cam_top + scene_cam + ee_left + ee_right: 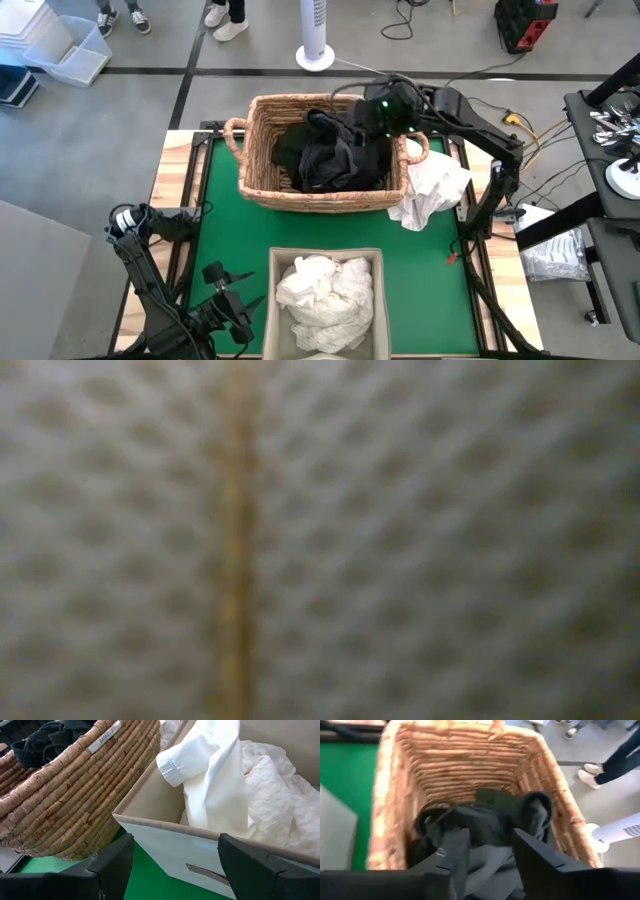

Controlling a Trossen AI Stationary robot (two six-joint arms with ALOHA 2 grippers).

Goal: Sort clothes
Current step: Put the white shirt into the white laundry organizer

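Note:
A wicker basket (pixel 262 170) at the table's far middle holds dark clothes (pixel 335 155). My right gripper (pixel 385 112) hangs over the basket's far right corner, its fingers partly closed above dark grey cloth (pixel 490 862). One white garment (pixel 432 188) lies on the green mat against the basket's right wall. A beige fabric box (pixel 272 300) at the near edge is full of white clothes (pixel 325 288). My left gripper (pixel 235 295) waits open, left of that box, touching nothing; its wrist view shows the box (pixel 165 840) and a white sleeve (pixel 200 765). My right gripper holds nothing between its two fingers (pixel 452 857), coming from above and pointing down into the basket. The dark grey garment lies slack on the dark pile (pixel 535 815) inside the basket.
The basket's tall woven walls (pixel 555 785) stand below the right gripper. A blurred woven surface fills the whole low view (pixel 320 540). Bare green mat (pixel 225 215) shows left of the box and basket. A white fan stand (pixel 315 50) and people's feet are on the floor beyond.

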